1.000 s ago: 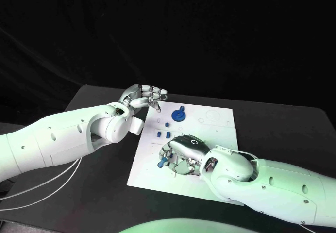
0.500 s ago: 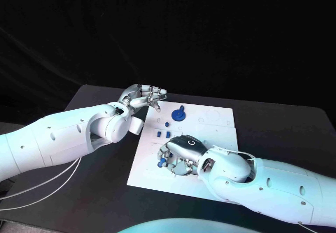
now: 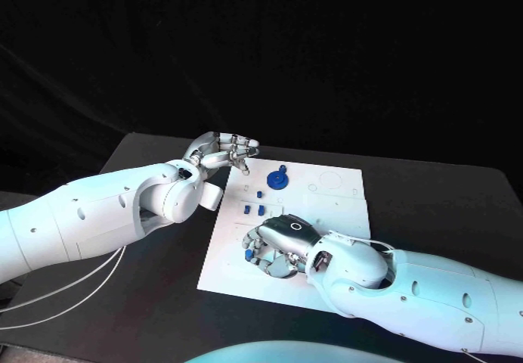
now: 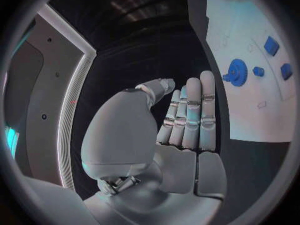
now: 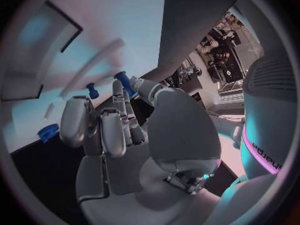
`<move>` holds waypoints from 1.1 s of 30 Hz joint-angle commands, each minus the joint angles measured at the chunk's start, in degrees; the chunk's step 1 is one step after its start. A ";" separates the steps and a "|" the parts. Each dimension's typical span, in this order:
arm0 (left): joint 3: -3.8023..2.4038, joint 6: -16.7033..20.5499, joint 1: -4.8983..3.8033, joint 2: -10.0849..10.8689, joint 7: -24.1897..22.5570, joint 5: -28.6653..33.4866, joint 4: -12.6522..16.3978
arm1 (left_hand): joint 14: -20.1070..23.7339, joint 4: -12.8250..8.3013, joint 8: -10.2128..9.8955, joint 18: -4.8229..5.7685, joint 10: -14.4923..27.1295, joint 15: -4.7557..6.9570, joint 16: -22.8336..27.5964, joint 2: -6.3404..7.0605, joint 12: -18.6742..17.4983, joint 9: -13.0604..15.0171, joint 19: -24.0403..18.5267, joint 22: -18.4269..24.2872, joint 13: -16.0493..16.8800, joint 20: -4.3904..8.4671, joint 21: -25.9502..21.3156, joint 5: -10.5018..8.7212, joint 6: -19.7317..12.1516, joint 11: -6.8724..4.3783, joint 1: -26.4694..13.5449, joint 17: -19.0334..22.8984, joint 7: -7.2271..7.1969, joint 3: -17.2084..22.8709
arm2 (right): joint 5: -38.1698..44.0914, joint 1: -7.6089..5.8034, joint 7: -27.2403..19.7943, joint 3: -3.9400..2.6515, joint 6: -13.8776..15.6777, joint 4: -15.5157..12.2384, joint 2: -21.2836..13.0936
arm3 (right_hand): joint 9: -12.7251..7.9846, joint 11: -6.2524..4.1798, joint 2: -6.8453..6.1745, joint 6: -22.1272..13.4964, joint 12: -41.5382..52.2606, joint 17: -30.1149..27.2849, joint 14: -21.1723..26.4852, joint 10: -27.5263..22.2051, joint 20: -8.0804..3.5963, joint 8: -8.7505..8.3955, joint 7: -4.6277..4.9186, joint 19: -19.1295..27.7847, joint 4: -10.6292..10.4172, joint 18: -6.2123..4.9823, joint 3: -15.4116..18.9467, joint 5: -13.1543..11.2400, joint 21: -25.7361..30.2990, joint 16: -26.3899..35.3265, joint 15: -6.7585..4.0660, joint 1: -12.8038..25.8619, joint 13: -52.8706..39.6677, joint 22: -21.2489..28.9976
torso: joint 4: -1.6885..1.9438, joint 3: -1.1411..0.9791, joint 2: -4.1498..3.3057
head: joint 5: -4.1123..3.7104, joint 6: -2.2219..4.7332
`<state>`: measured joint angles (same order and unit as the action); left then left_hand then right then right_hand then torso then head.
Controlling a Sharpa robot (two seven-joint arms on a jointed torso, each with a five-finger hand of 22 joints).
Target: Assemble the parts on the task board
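We see R hand (image 3: 278, 242) low over task board (image 3: 332, 208) near edge, pinching small blue part (image 5: 125, 82). L hand (image 3: 226, 151) off board's far-left corner, fingers together, holding nothing. Blue gear (image 3: 278, 180) on board. Legible writing: "sharpa" on robot's arm.

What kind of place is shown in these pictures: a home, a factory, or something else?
Probably a robot test or demonstration bench, not a home. A black table stands against a dark backdrop and bears a white task board with small blue parts, and the left hand and right hand work over it.
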<state>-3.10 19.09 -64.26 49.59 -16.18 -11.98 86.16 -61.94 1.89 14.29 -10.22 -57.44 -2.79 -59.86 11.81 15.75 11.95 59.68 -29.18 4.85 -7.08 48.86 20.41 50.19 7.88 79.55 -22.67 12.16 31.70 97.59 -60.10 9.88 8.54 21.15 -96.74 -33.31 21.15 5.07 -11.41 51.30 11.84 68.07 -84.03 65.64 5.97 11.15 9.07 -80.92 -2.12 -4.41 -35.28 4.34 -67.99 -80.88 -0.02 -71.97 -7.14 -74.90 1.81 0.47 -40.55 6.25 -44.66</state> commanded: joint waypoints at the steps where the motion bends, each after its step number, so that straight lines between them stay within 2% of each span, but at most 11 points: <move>1: -0.03 -0.73 -0.03 -0.02 -0.22 -0.13 0.14 | 0.43 -0.13 -0.15 -0.37 0.40 0.03 0.08 -0.47 0.17 -0.09 -0.11 0.09 0.08 -0.36 -0.27 0.13 -0.28 0.13 -0.04 0.06 -0.02 -0.26 | -0.01 0.06 0.26 0.01 4.63 -0.27 -0.46 | -0.21 0.04 -0.49 -1.01 -0.41 -0.13 -1.42 -0.61 0.35 -0.61 0.07 0.26 -0.06 -0.16 0.45 0.04 0.32 0.37 0.52 0.40 0.12 -6.39 | -0.03 -0.04 -0.01 | -0.08 0.06; 8: -0.03 -0.71 -0.03 0.06 -0.15 -0.13 0.12 | 0.48 -0.19 -0.13 -0.37 0.56 0.02 0.05 -0.49 0.38 -0.12 -0.13 0.11 0.10 -0.37 -0.28 0.12 -0.32 0.15 0.00 0.10 -0.01 -0.32 | -2.52 0.08 -1.94 -0.01 11.36 -1.50 -2.37 | -0.93 -0.10 -0.97 -4.13 -0.35 -0.66 -1.25 -1.25 0.34 -2.54 0.31 0.15 -0.02 -0.15 0.84 0.08 0.32 0.65 0.44 0.30 0.15 -6.48 | -0.04 -0.08 0.00 | -0.32 0.27; 14: -0.02 -0.79 -0.03 0.11 -0.11 -0.13 0.08 | 0.48 -0.19 -0.13 -0.37 0.56 0.02 0.05 -0.49 0.38 -0.12 -0.13 0.11 0.10 -0.37 -0.28 0.12 -0.32 0.15 0.00 0.10 -0.01 -0.32 | -10.84 -0.33 -7.56 -0.44 16.05 -4.21 -6.75 | -0.54 0.02 -0.22 -2.06 1.34 -0.74 -1.32 0.55 0.32 -1.72 0.43 -0.25 0.49 0.01 0.49 1.16 -0.36 0.64 0.48 -0.80 -0.62 -6.84 | 0.00 -0.03 0.07 | -1.42 0.71; 16: 0.02 -0.81 -0.03 0.15 -0.09 -0.13 0.07 | 0.48 -0.19 -0.13 -0.37 0.56 0.02 0.05 -0.49 0.38 -0.12 -0.13 0.11 0.10 -0.37 -0.28 0.12 -0.32 0.15 0.00 0.10 -0.01 -0.32 | -15.33 -0.95 -8.54 -0.59 15.02 -5.14 -8.80 | 0.00 -0.10 0.24 0.58 2.79 -0.88 -1.31 2.54 0.26 -0.37 0.82 -0.27 0.75 -0.01 0.53 1.36 -0.35 0.69 0.38 -1.21 -1.36 -6.88 | -0.02 -0.03 0.12 | -2.06 0.70; 17: 0.06 -0.81 -0.03 0.20 -0.09 -0.13 0.08 | 0.49 -0.19 -0.14 -0.37 0.61 0.01 0.05 -0.48 0.42 -0.13 -0.13 0.11 0.10 -0.38 -0.28 0.12 -0.34 0.16 -0.01 0.11 0.00 -0.34 | -18.72 -1.48 -8.63 -0.66 14.04 -5.69 -10.25 | 0.24 -0.93 0.46 1.68 5.50 -0.22 -1.51 6.23 0.06 0.24 0.21 -0.80 0.73 0.20 1.17 1.37 -1.57 0.35 -0.08 -1.06 -2.86 -7.39 | -0.06 -0.02 0.14 | -2.31 0.67; 21: 0.21 -0.83 -0.03 0.43 -0.08 -0.13 0.18 | 0.50 -0.20 -0.14 -0.37 0.63 0.01 0.05 -0.48 0.44 -0.13 -0.14 0.11 0.10 -0.38 -0.28 0.12 -0.35 0.16 -0.01 0.11 0.01 -0.35 | -29.17 -3.37 -6.72 -0.79 8.92 -7.12 -15.37 | 1.27 -2.38 0.23 3.60 11.80 1.27 -2.01 8.72 -0.96 2.27 -1.26 -1.89 -0.46 0.68 4.36 3.78 -3.91 -0.51 -1.37 1.05 -8.15 -8.44 | -0.34 0.09 0.25 | -3.80 0.90; 23: 0.28 -0.78 -0.03 0.51 -0.26 -0.13 0.25 | 0.51 -0.20 -0.14 -0.37 0.65 0.00 0.04 -0.45 0.47 -0.14 -0.14 0.11 0.11 -0.39 -0.28 0.11 -0.36 0.17 -0.03 0.12 0.01 -0.39 | -33.02 -4.09 -5.46 -0.81 6.83 -7.88 -18.24 | 2.37 -3.11 -0.19 3.66 17.68 2.01 -2.33 7.77 -1.79 3.57 -1.95 -2.68 -1.72 1.00 7.27 6.20 -5.64 -1.04 -2.38 2.85 -13.67 -9.22 | -0.52 0.13 0.33 | -5.07 1.06; 24: 0.32 -0.66 -0.03 0.53 -0.53 -0.11 0.29 | 0.51 -0.20 -0.14 -0.37 0.65 0.00 0.04 -0.45 0.47 -0.14 -0.14 0.11 0.11 -0.39 -0.28 0.11 -0.36 0.17 -0.03 0.12 0.01 -0.39 | -34.30 -4.32 -5.08 -0.81 6.54 -8.26 -19.47 | 2.90 -3.26 0.14 3.79 20.30 3.00 -2.55 7.96 -1.96 4.17 -2.23 -3.21 -1.94 1.29 7.88 5.86 -6.97 -1.52 -1.99 2.90 -15.97 -9.75 | -0.62 0.14 0.39 | -5.45 1.06; 25: 0.36 -0.54 -0.03 0.55 -0.98 -0.03 0.34 | 0.51 -0.20 -0.14 -0.37 0.65 0.00 0.04 -0.45 0.47 -0.14 -0.14 0.11 0.11 -0.39 -0.28 0.11 -0.36 0.17 -0.03 0.12 0.01 -0.39 | -35.57 -4.53 -4.59 -0.80 6.25 -8.76 -20.92 | 3.49 -3.26 0.12 4.28 32.20 4.40 -2.87 11.53 -1.90 4.98 -2.47 -3.61 -2.78 1.53 8.98 5.92 -7.96 -2.18 -2.06 4.15 -28.68 -10.15 | -0.68 0.13 0.43 | -5.94 1.18; 26: 0.38 -0.52 -0.02 0.56 -1.42 0.10 0.36 | 0.51 -0.19 -0.13 -0.37 0.67 -0.01 0.03 -0.40 0.52 -0.14 -0.15 0.12 0.11 -0.40 -0.29 0.09 -0.36 0.17 -0.08 0.13 0.01 -0.44 | -36.37 -4.64 -4.15 -0.78 6.08 -9.18 -22.04 | 7.32 -3.20 1.43 1.61 52.63 6.30 -3.12 9.18 -2.04 8.77 -2.35 -3.86 -3.43 1.67 11.01 6.57 -8.68 -3.28 -2.18 3.40 -50.79 -10.76 | -0.73 0.12 0.45 | -6.50 1.13; 33: 0.66 -1.48 0.01 0.72 -3.88 1.19 0.39 | 0.55 0.53 -0.05 -0.34 1.13 -0.19 -0.20 0.10 1.22 -0.21 -0.24 0.46 0.20 -0.66 -0.76 -0.03 -0.51 0.18 -1.33 0.21 -0.03 -1.57 | -35.28 -4.03 0.56 -0.42 5.88 -11.90 -28.34 | 9.49 -2.95 0.23 -0.27 60.42 8.74 -3.56 11.29 -1.83 11.05 -2.31 -4.42 -5.84 1.90 13.70 8.54 -9.93 -4.45 -1.91 5.29 -60.12 -11.39 | -1.18 0.07 0.87 | -8.37 0.63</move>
<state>-2.39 19.01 -64.24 50.33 -17.50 -11.66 86.36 -61.73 2.53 14.29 -10.22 -56.61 -3.00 -59.86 11.84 16.80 11.80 59.47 -28.77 4.98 -7.29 48.42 20.41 50.19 8.09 78.61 -22.55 12.16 30.41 64.07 -64.33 7.00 8.07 29.19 -108.21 -61.46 30.57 2.05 -11.29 51.37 72.13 74.97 -83.92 76.67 4.02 22.16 6.76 -83.72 -8.03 -3.48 -21.78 12.79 -77.78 -85.17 -2.19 -66.97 -67.08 -74.93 0.88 0.54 -39.90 -1.55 -43.85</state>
